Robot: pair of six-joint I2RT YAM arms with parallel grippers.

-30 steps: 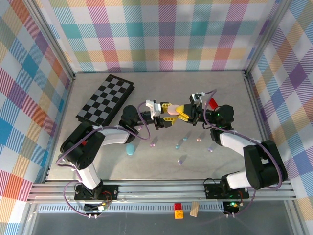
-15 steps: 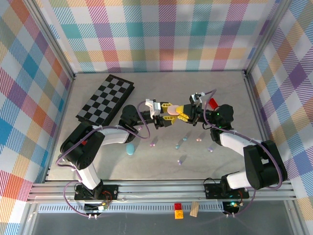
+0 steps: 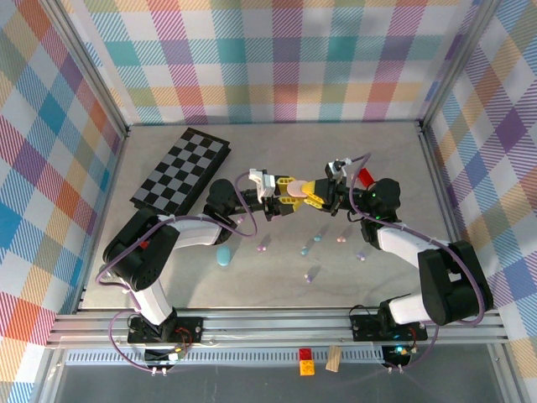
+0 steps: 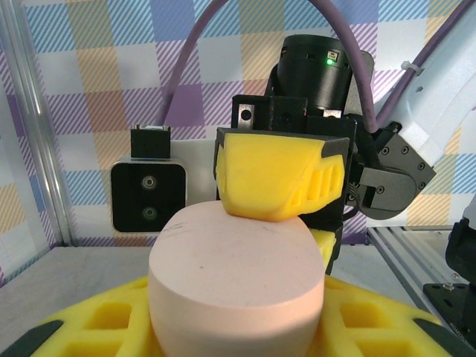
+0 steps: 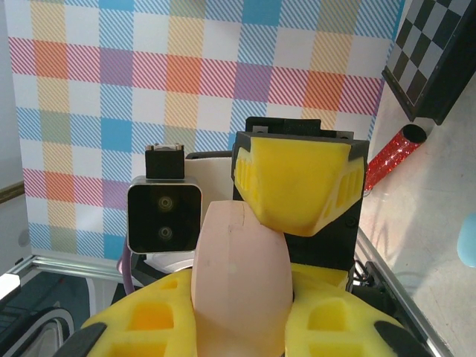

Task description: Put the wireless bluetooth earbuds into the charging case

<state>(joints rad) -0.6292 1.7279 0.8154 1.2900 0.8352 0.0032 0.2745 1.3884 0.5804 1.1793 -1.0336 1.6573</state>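
Left gripper (image 3: 284, 186) and right gripper (image 3: 317, 192) each pinch one end of the pink case (image 4: 236, 282), its long axis running left-right. Earbuds (image 3: 263, 247) lie loose on the table (image 3: 394, 155), nearward. The blue earbud (image 3: 307, 247) lies closest to the right gripper.

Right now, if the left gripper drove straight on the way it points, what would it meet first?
The right gripper. It faces the left gripper head-on, and its yellow finger lies on the far end of the pink case held between them, so there looks to be almost no free travel.
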